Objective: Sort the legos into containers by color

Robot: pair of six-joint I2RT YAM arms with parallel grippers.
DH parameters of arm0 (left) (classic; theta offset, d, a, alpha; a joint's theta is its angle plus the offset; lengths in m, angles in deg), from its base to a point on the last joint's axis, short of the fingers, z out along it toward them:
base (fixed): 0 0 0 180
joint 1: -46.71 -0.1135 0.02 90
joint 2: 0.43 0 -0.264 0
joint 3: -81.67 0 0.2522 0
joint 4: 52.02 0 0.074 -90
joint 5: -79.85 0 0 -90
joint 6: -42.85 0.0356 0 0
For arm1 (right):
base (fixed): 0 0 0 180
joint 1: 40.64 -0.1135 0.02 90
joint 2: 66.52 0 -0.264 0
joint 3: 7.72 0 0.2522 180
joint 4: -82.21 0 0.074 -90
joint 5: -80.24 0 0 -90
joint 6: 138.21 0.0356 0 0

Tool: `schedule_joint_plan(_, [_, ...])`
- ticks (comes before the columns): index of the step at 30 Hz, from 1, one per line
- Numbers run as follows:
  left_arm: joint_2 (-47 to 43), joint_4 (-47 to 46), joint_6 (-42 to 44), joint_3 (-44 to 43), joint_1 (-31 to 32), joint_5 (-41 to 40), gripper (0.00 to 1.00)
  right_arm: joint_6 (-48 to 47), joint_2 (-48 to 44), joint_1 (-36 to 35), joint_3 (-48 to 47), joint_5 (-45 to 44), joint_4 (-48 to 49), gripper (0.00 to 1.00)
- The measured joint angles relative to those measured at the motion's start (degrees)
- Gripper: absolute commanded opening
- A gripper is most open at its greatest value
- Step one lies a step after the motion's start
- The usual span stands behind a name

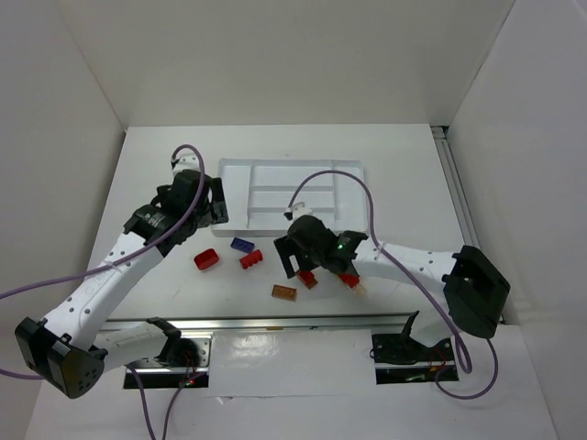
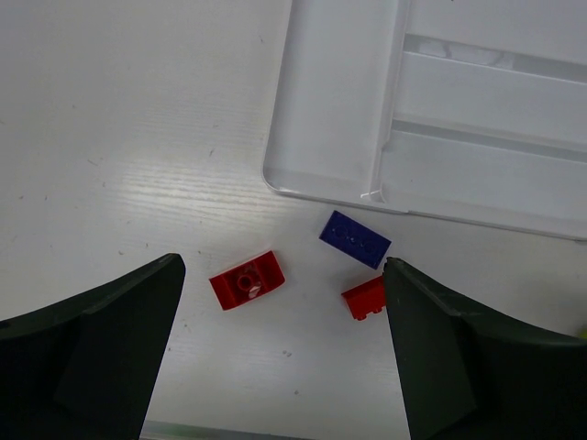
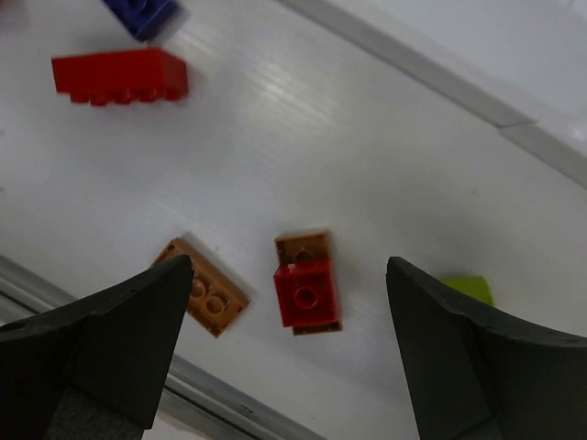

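Left end effector (image 2: pixel 282 266) and right end effector (image 3: pixel 289 264) hang wide open, empty, above loose legos (image 1: pixel 250 261) on the bench (image 1: pixel 394 183); containers (image 1: pixel 293 162) look bare, sorting seemingly unstarted.

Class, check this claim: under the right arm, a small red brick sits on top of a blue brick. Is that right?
No. The red brick sits on a brown brick, not a blue one; the right wrist view shows it.

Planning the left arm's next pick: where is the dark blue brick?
The dark blue brick lies on the table left of centre in the top view, just outside the white tray's near-left corner, beside two red bricks.
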Motion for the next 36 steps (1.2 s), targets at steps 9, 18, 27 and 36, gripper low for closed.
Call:
schedule_joint_plan(9, [-0.7, 0.1, -1.0, 0.0, 0.0, 0.3, 1.00, -0.2, 1.9, -4.8, 3.1, -0.9, -1.1, 0.90])
schedule_joint_plan(18, [-1.2, 0.3, -1.1, 0.0, 0.0, 0.3, 1.00, -1.8, 7.5, -4.8, 3.3, -1.0, -1.0, 0.68])
schedule_joint_plan(27, [-1.9, 0.3, -1.1, 0.0, 0.0, 0.2, 1.00, -1.7, 7.9, -4.7, 3.3, -1.4, -0.6, 0.56])
schedule_joint_plan(36, [0.1, 0.6, -1.0, 0.0, 0.0, 1.8, 1.00, -0.9, 7.8, -4.7, 3.0, -2.5, -1.5, 0.32])
